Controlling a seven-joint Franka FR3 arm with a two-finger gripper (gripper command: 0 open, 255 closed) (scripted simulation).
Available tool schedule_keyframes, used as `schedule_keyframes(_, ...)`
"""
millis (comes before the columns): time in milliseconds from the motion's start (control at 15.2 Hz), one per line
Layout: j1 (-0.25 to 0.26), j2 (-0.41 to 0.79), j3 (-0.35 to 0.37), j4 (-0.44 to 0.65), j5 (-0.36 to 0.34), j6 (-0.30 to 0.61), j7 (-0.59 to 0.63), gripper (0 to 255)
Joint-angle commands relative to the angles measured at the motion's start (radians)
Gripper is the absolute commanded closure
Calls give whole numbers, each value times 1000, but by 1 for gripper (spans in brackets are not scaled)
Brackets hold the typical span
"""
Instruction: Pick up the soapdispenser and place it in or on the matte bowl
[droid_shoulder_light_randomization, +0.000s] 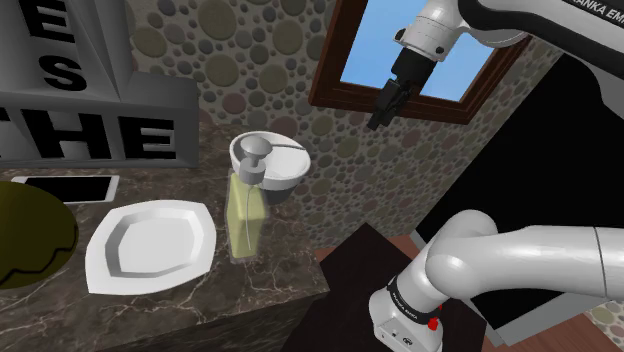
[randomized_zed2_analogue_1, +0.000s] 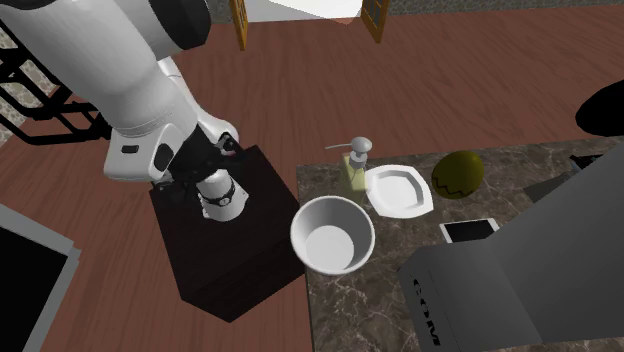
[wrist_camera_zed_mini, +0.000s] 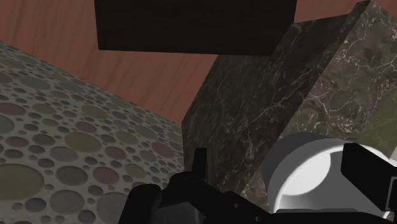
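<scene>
Black hand (droid_shoulder_light_randomization: 379, 120) up in the air in front of a window (droid_shoulder_light_randomization: 420, 62), well above the tabletop (droid_shoulder_light_randomization: 200, 300) and clear of everything on it. Two fingers spread apart, nothing pinched between them; in the wrist view, hand (wrist_camera_zed_mini: 283, 175) pointing down with a white bowl (wrist_camera_zed_mini: 280, 159) seen between the fingers, untouched.

Soap dispenser (droid_shoulder_light_randomization: 247, 210) far below the hand and well apart from it: pale yellow see-through bottle with a grey pump top, standing upright on the dark marbled tabletop close to its edge. In the second exterior view, same dispenser (randomized_zed2_analogue_1: 357, 172) between the bowl (randomized_zed2_analogue_1: 300, 225) and a white plate (randomized_zed2_analogue_1: 412, 205). Cannot tell whether bottle and bowl touch.

Bowl (droid_shoulder_light_randomization: 290, 165) white outside, grey inside, sitting on the tabletop just beside the dispenser, nearer the hand than the other things, at the tabletop's corner. Plate (droid_shoulder_light_randomization: 100, 255) flat on the tabletop, on the dispenser's far side from the hand. Farther still from the hand: a green round thing (droid_shoulder_light_randomization: 30, 235) with a jagged dark line across it, a phone (droid_shoulder_light_randomization: 65, 187) lying flat with a black screen, and a grey box (droid_shoulder_light_randomization: 90, 100) with big black letters.

Below the hand, a dark boxy stand (randomized_zed2_analogue_1: 250, 270) on a reddish wooden floor (randomized_zed2_analogue_1: 300, 90). Behind the hand, a wall (droid_shoulder_light_randomization: 260, 70) covered in round pebbles.
</scene>
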Motion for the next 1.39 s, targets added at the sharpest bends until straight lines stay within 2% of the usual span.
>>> schedule_keyframes(0,0,0,0,0,0,0,0,0)
schedule_keyframes(726,37,194,260,63,147,86,342,0)
schedule_keyframes(1320,49,467,451,228,185,166,624,0)
